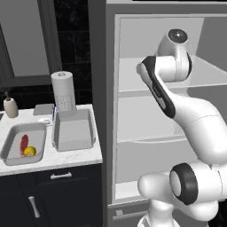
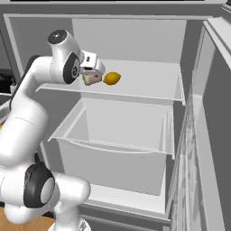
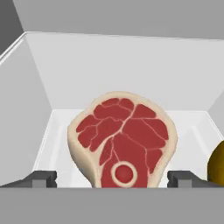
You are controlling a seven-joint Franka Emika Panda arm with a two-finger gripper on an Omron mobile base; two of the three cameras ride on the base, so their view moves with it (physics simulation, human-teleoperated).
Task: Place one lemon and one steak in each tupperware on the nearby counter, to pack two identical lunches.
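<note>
Near: gripper [image 3: 112, 177] is standing spread wide, a finger tip at either side of the thick steak chunk [image 3: 124, 140], nothing clamped yet. The chunk is sitting on the fridge shelf [image 2: 149, 88], pink-red face showing toward the hand.

Risk: whether the tips are already flanking the beige sides or lying just short of it is unclear; if short, closing now is likely catching only the near edge, and the chunk may be tipping or sliding farther back on the smooth shelf.

Right of the chunk: a lemon [image 2: 112, 78] is lying close by. A sideways nudge from the right finger could be sending it rolling along the shelf.

Far left, on the counter [image 1: 66, 157]: the left tupperware [image 1: 24, 144] is holding a strip steak [image 1: 23, 143] and a second lemon [image 1: 29, 151]; the right tupperware [image 1: 74, 130] is waiting empty. Dropping this chunk into the wrong tub would spoil the pairing.
</note>
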